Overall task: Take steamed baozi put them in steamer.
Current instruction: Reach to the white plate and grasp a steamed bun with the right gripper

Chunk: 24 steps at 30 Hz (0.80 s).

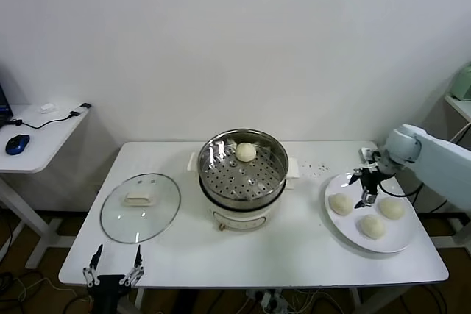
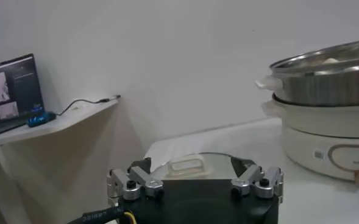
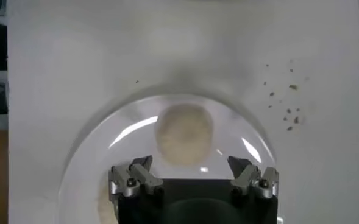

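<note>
— Stainless steel catches the eye first: the round shiny steamer basket (image 1: 243, 167) with its perforated floor sits on a white electric cooker base (image 1: 239, 217) in the middle of the white bench (image 1: 294, 255). What lies inside it?

— One smooth cream-white steamed bun (image 1: 246, 151), resting on the perforated floor toward the far side of the basket. Three more cream-white buns lie on the flat white plate (image 1: 403, 240) at the right end of the bench: one on the plate's left part (image 1: 341, 204), one nearer the front (image 1: 372, 226), one to the right (image 1: 391, 208).

— Where is the right tool (image 1: 366, 190)?

— Above that plate, between the left bun and the right one, pointing down. Its fingers stand spread wide and hold nothing. In the right wrist view one bun (image 3: 184, 134) sits on the plate just ahead of the spread fingers (image 3: 133, 176), not touching them.

— And the left tool (image 1: 112, 268)?

— Parked low at the front left edge of the bench, fingers likewise released and empty, pointing forward.

— Anything else on the bench?

— A round glass lid (image 1: 140, 207) with a white handle lies flat to the left of the cooker, well apart from the plate. A low side table (image 1: 44, 134) stands farther left, carrying a blue mouse (image 1: 17, 143).
</note>
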### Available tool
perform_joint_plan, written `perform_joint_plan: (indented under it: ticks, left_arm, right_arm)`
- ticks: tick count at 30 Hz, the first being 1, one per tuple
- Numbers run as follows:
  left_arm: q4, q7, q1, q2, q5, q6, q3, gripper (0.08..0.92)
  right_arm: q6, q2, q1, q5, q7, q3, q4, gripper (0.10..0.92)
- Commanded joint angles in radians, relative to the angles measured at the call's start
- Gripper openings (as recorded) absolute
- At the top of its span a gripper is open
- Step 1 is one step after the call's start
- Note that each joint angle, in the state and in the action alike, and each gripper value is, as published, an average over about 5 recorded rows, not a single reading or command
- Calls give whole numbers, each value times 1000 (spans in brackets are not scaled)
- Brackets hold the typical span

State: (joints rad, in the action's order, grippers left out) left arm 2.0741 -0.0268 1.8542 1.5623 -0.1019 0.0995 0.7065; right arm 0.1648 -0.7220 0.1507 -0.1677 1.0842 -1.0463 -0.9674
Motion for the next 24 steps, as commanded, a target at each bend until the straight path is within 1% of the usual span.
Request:
perform_joint_plan:
  ticks: [1, 12, 15, 20, 24]
  left_arm:
    - [-6, -1, 2, 1, -2, 3, 1, 823]
    - [-17, -1, 1, 2, -7, 6, 2, 823]
    - [-15, -1, 3, 3, -7, 7, 1, 823]
    - [-11, -1, 4, 4, -7, 7, 0, 823]
    - [-12, -2, 8, 4, -7, 10, 0, 823]
  right_arm:
    - [20, -75, -107, 59, 3, 91, 83, 823]
    - [-7, -136, -108, 81, 15, 104, 156, 819]
    - [-9, -138, -105, 81, 22, 104, 161, 785]
    - [-10, -134, -94, 77, 31, 102, 163, 685]
    - [-12, -124, -82, 72, 38, 97, 158, 645]
